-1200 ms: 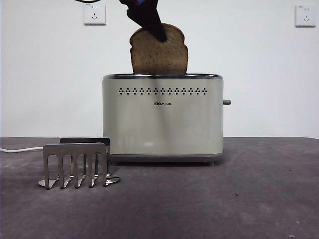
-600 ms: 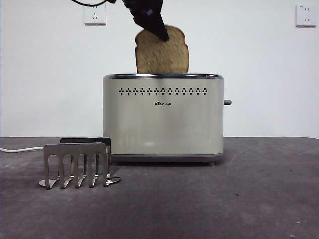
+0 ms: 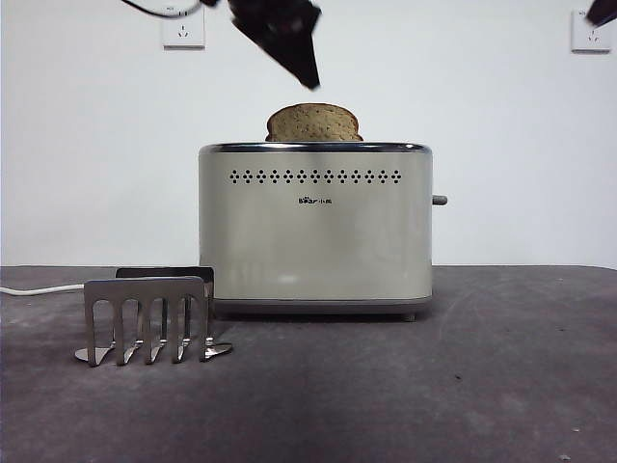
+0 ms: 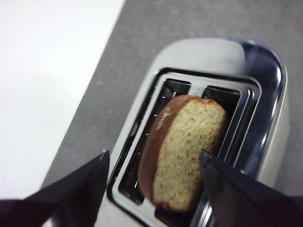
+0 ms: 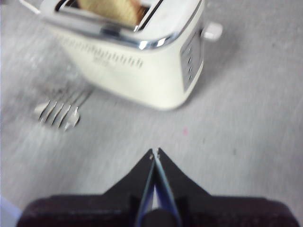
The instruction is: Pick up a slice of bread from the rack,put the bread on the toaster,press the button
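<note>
The slice of bread (image 3: 313,122) stands in a slot of the cream toaster (image 3: 314,231), with only its rounded top above the chrome rim. My left gripper (image 3: 301,60) hangs open just above it, apart from it. In the left wrist view the open left gripper (image 4: 153,158) has a jaw on either side of the bread (image 4: 187,146), which leans in the toaster's (image 4: 267,90) slot. The button (image 3: 440,200) sticks out of the toaster's right side wall. The steel rack (image 3: 149,318) stands empty at the front left. My right gripper (image 5: 155,152) is shut and empty, away from the toaster (image 5: 142,71) and its button (image 5: 211,30).
A white cable (image 3: 39,289) runs along the table at the left behind the rack. Two wall sockets (image 3: 183,27) are on the white wall behind. A black tip of the right arm (image 3: 603,10) shows at the top right corner.
My left gripper let go of the bread, which dropped down into the toaster slot. The gripper rose a little. A black arm tip appeared at the top right corner.
</note>
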